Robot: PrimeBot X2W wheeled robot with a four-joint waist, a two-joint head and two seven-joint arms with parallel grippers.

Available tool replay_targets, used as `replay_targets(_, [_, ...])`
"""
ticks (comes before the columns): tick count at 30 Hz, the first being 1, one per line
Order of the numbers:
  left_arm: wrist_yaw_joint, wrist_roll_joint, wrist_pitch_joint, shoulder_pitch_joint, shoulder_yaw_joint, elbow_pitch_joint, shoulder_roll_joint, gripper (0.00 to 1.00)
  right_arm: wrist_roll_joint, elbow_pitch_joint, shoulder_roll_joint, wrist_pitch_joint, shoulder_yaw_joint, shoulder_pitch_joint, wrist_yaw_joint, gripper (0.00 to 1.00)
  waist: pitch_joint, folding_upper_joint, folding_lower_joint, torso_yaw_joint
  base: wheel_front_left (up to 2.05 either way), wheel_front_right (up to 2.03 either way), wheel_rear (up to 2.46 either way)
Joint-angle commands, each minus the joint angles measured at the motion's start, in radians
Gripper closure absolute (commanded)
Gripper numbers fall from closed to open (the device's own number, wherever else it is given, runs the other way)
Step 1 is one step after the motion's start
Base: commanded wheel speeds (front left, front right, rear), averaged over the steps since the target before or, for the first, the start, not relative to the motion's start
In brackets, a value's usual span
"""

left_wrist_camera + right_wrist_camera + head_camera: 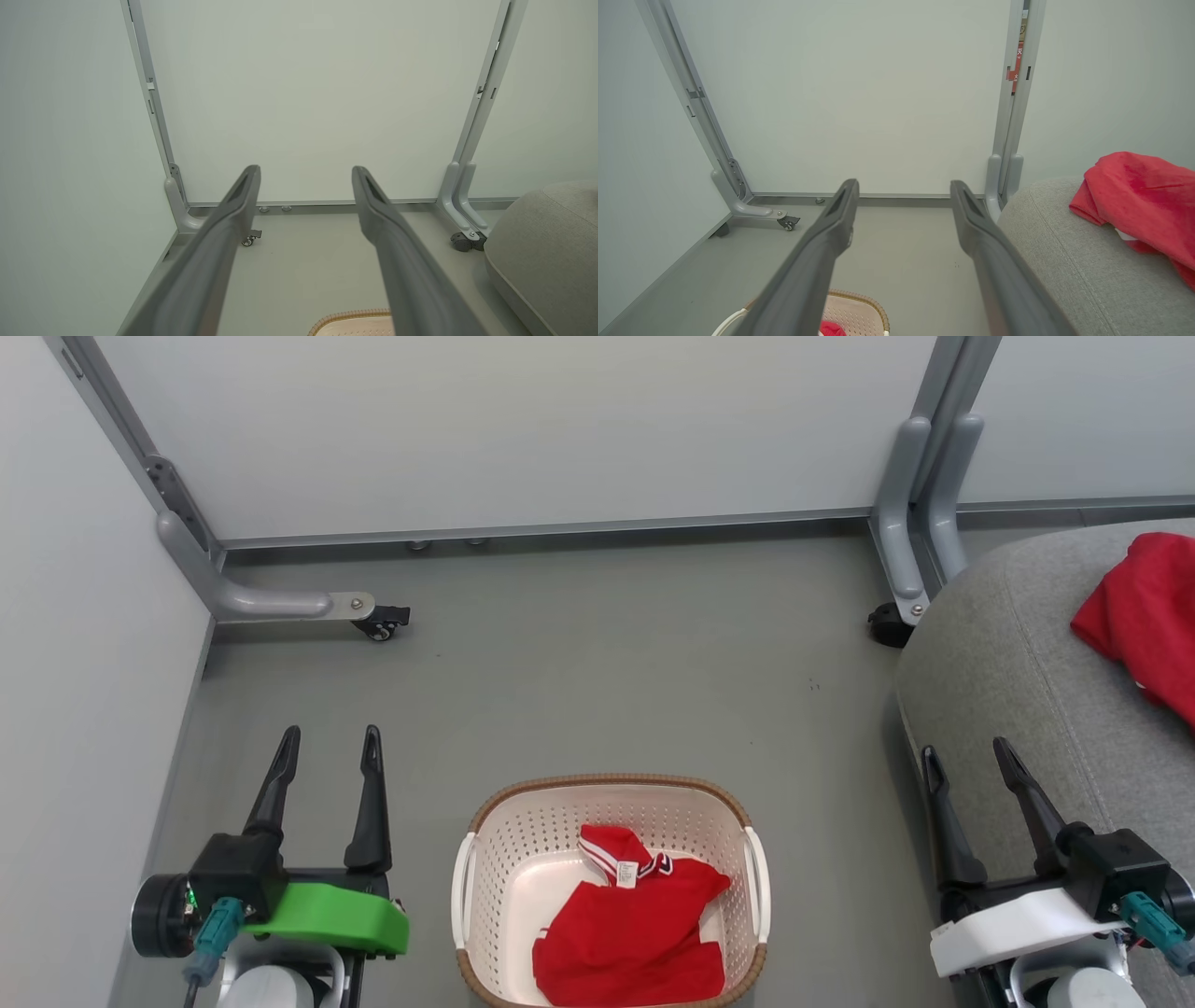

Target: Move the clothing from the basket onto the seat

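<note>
One red garment (635, 933) lies crumpled in the basket (523, 859), which stands on the grey floor (597, 663) between the two arms. The garment's white-and-navy striped collar (605, 852) is turned up toward the far wall of the basket. Just beside the collar a small white tag (626, 872) faces up, with dark print too small to read. A second red garment (1148, 616) lies bunched on top of the grey seat (1008, 672) at the right, well apart from the basket. The right wrist view shows a bit of white at this garment's lower edge, though whether it is a tag or trim cannot be told. No logo can be made out on either garment. The left gripper (331, 735) hangs over the floor just left of the basket, with its two dark fingers spread wide and nothing between them. The right gripper (964, 749) is likewise wide open and empty, at the near edge of the seat. In the right wrist view a small red label (1019, 60) sits high on the grey frame post (1017, 116) behind the seat. It carries a few characters that are too small and too cut off to read. The white panels (560, 429) carry no writing.
</note>
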Motion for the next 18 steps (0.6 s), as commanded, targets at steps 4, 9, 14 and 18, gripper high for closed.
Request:
replay_targets(4, [-0.007,0.015,-0.001,-0.012,0.006,-0.001,-0.002,0.0,0.008,0.004,-0.002,-0.001,0.001,-0.007,-0.001,0.0,0.002,0.0,0.0001,-0.001,0.0,0.0,0.0])
replay_targets(9, [-0.011,0.018,-0.001,-0.019,0.01,0.0,-0.002,0.0,0.013,0.005,-0.002,-0.001,0.002,-0.012,-0.001,0.0,0.008,0.0,0.0001,-0.004,0.0,0.0,0.0])
replay_targets(14, [-0.014,0.022,-0.001,-0.028,0.007,0.003,-0.003,0.0,0.01,0.007,-0.002,-0.001,-0.002,-0.017,-0.001,0.0,0.017,0.0,0.0001,-0.007,0.0,0.0,0.0])
replay_targets(18, [-0.026,0.028,-0.001,-0.065,-0.01,0.014,-0.002,0.0,0.01,-0.002,-0.002,-0.001,0.001,-0.039,-0.001,0.0,0.039,0.0,0.0001,-0.015,0.0,0.0,0.0])
